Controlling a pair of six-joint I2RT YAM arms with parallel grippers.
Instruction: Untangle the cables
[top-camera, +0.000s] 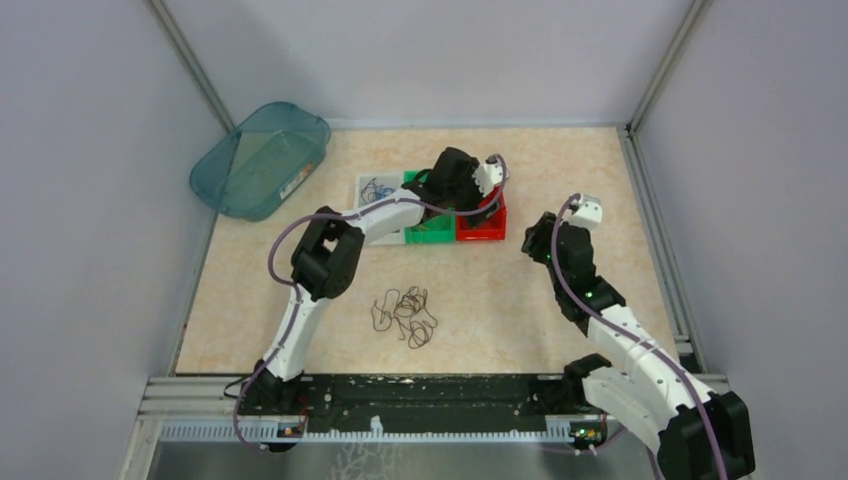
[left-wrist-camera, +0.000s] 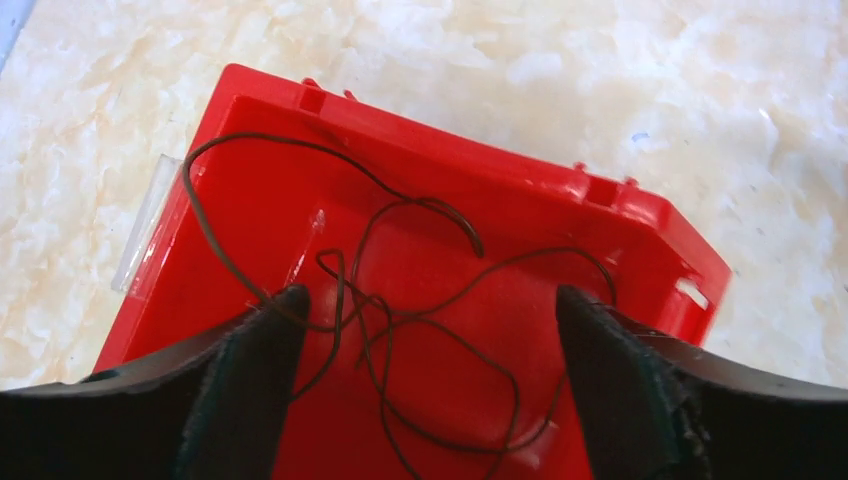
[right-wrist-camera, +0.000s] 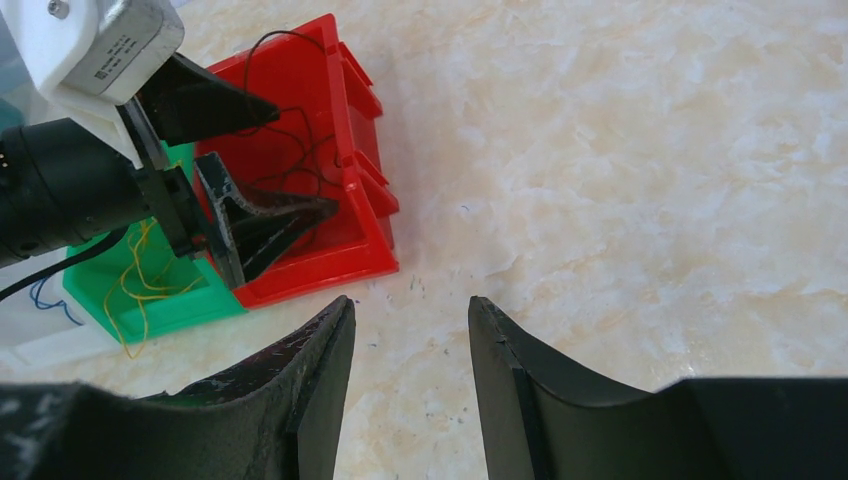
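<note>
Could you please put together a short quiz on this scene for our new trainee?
1. True or false: the left pincer is open above the red bin.
2. Which bin holds the yellow wires? A) red B) green C) white
3. What colour are the wires in the red bin?
Key: 1 true; 2 B, the green bin; 3 dark brown.

Left end effector (left-wrist-camera: 432, 300) spread wide, right end effector (right-wrist-camera: 411, 305) slightly parted
</note>
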